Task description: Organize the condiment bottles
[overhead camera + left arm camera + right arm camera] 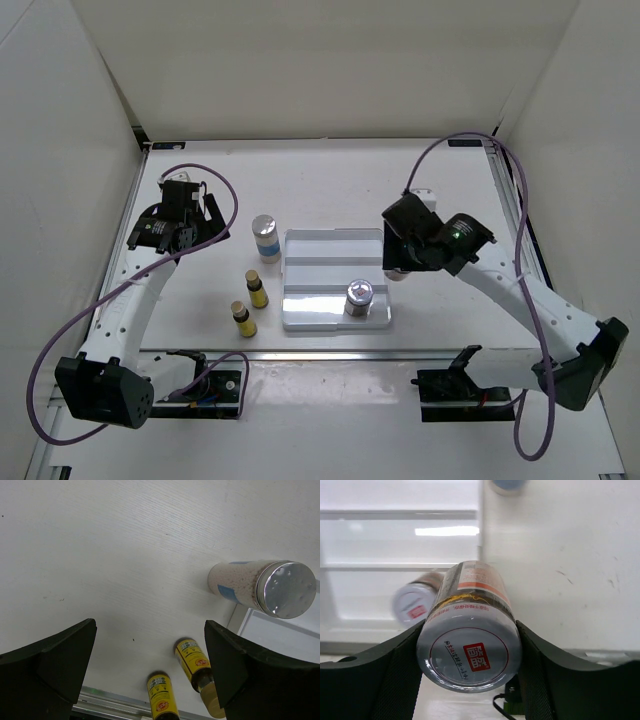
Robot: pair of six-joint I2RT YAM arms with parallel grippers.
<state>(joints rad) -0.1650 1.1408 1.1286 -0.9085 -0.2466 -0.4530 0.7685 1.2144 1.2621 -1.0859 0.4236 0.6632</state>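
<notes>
Over the tray's (320, 250) right edge, my right gripper (469, 630) pinches a red-label jar (472, 587), which I judge could knock the second jar (359, 297) on the tray or tip on a step at release; my left gripper (150, 665) hangs spread, empty.

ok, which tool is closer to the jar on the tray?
Right. The right tool, shut on a second jar, hangs just up-right of the jar on the tray. The left tool sits open well left of the tray.
</notes>
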